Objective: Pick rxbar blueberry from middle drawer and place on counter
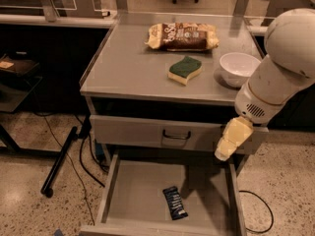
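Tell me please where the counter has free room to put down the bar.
The counter's left half, beside the sponge and snack bag, is bare. The right is crowded around the bowl. The gripper hangs above the middle drawer's right side.

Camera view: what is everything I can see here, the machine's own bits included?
counter: one, grey metal, centre, above the drawers
snack bag: one, brown and cream, far side of the counter
sponge: one, green over yellow, middle of the counter
bowl: one, white, right side of the counter
upper drawer front: one, grey with a dark handle, under the counter
middle drawer: one, grey, pulled open at the bottom
rxbar blueberry: one, dark wrapper, on the drawer floor near its front
pole: one, black, slanted on the speckled floor at left
arm: one, white, at the right
hand: one, cream, over the open drawer's right side, clear of the bar
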`<state>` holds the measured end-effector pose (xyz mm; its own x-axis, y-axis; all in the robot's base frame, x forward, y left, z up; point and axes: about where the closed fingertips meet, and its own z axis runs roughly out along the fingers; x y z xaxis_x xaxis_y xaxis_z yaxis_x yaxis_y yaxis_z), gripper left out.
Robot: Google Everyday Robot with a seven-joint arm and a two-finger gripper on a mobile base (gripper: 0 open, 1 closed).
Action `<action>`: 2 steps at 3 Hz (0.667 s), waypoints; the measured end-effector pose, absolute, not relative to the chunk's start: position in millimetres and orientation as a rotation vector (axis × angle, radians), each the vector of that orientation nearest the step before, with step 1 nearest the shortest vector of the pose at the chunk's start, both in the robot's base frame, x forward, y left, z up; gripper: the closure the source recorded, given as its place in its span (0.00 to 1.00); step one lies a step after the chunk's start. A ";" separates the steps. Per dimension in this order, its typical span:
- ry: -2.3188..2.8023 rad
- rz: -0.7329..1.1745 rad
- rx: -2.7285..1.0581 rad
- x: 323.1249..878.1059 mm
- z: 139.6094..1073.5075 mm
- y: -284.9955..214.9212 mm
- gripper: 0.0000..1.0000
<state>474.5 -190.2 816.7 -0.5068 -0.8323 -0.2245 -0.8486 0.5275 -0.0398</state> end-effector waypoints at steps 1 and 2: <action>2.552 0.118 -1.422 473.7 816.2 -190.1 0.00; 2.603 0.190 -1.363 456.7 787.5 -181.8 0.00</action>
